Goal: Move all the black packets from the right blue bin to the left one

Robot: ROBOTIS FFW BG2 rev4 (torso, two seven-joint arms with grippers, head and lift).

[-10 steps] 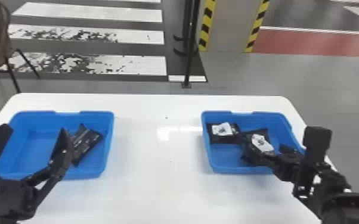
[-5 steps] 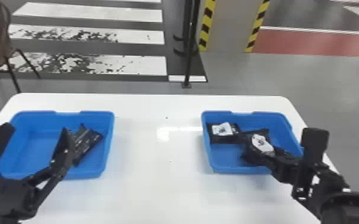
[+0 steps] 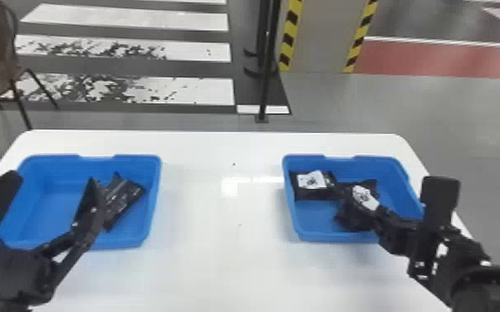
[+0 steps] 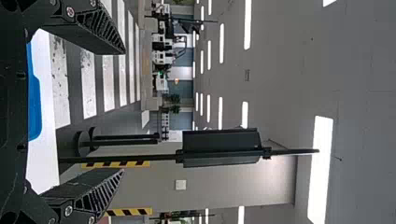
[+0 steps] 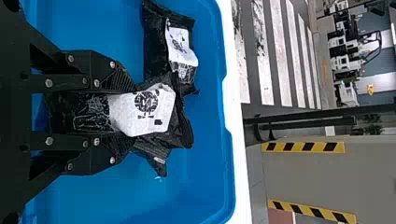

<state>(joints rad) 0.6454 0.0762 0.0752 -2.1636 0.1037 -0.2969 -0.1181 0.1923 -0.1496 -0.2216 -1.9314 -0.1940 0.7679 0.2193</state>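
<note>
And here's the right gripper [image 5: 134, 114], in from 4 o'clock, 12 being straight out from the robot, clamped on the near packet [image 5: 93, 109] inside the right bin [image 3: 328, 237]! It has the 2 long sides, 1 finger against each, and that looks like a sensible choice: the narrow way across fits the grip and leaves the far end free. The arm's slant over the bin's near corner probably sets that angle.

Now the lie of it: the long axis follows the fingers, roughly 4 to 10 o'clock, with the white label [image 5: 142, 109] facing up and the labelled end poking out past the tips towards 10. The packet's crumpled there, right up against the other packet [image 3: 311, 193], tucked into the bin's 10 o'clock corner and lying about 9 to 3. That contact could drag the neighbour along; a straight lift seems the safer call.

Across the table [image 3: 220, 232], the left gripper [image 3: 52, 179] is parked with fingers spread wide, nothing between them, by the left bin [image 3: 152, 199]. In there, on the 3 o'clock side, 1 packet [image 3: 122, 199] lies slantwise, about 1 to 7. That leaves 2 to bring over, by my count.
</note>
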